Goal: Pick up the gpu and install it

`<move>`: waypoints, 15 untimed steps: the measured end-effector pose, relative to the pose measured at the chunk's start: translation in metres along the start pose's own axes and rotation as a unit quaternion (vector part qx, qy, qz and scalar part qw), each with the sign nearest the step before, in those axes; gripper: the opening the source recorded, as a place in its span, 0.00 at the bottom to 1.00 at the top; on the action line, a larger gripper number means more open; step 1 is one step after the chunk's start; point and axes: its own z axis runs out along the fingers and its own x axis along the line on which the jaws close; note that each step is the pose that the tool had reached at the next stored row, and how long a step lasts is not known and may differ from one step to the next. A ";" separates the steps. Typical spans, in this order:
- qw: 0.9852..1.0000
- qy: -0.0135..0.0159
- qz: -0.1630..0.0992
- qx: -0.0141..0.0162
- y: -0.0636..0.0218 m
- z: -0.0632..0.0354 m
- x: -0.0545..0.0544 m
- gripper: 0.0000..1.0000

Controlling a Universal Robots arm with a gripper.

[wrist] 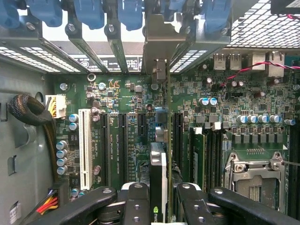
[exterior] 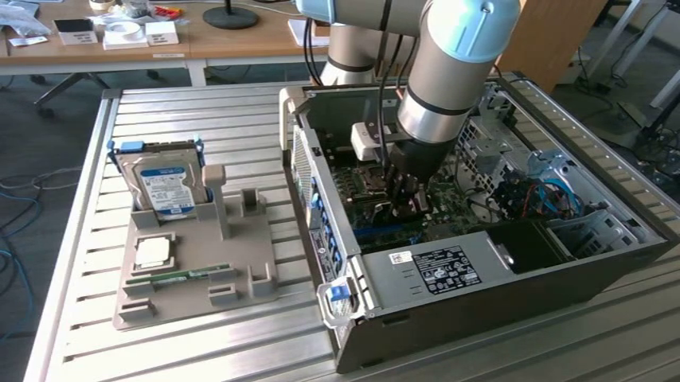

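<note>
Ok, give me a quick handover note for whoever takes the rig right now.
Gripper: shut on the gpu, held edge-on over the motherboard inside the open computer case.
Done: gpu picked up and inside the case.
Left: installing it; whether it sits in a slot yet cannot be told.
Hard drive and memory stick rest on the grey tray beside the case.

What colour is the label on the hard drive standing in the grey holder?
Blue and white; the label shows best in the exterior view.
</note>
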 end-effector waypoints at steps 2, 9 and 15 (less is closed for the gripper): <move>1.000 0.000 0.000 0.000 0.0001 0.0000 0.000 0.27; 1.000 0.000 0.000 0.000 0.0004 0.0001 0.000 0.27; 1.000 0.000 0.000 0.000 0.0006 0.0002 0.000 0.27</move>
